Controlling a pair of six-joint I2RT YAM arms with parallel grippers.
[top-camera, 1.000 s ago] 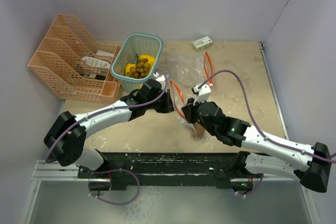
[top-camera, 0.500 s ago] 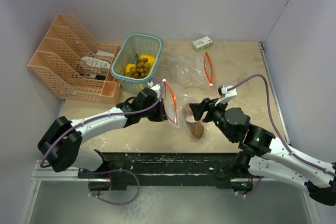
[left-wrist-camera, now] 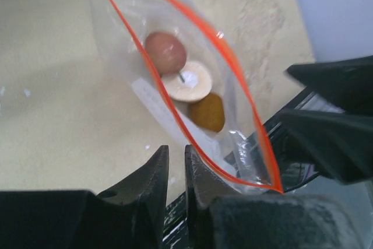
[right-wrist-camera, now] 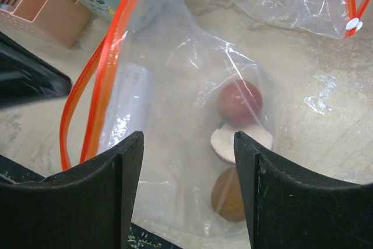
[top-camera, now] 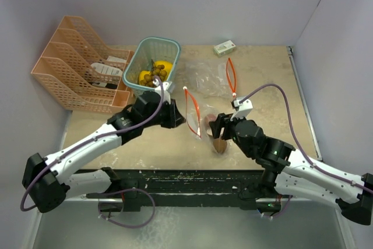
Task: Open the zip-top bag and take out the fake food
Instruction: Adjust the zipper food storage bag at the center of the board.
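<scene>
While left pincer [left-wrist-camera: 176, 153], nearly closed, is empty, just clear of zip-top bag [left-wrist-camera: 245, 138] lip, right pincer [right-wrist-camera: 187, 138] gapes empty outside film; fake food [right-wrist-camera: 239, 101] just ahead between its fingers; mouth leftward, so best enter there.

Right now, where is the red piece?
In the right wrist view, the red piece sits right of centre inside the bag, just above the beige piece.

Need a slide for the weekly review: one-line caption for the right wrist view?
Right gripper open, facing the unzipped zip-top bag; red piece, beige piece and brown piece inside.
</scene>
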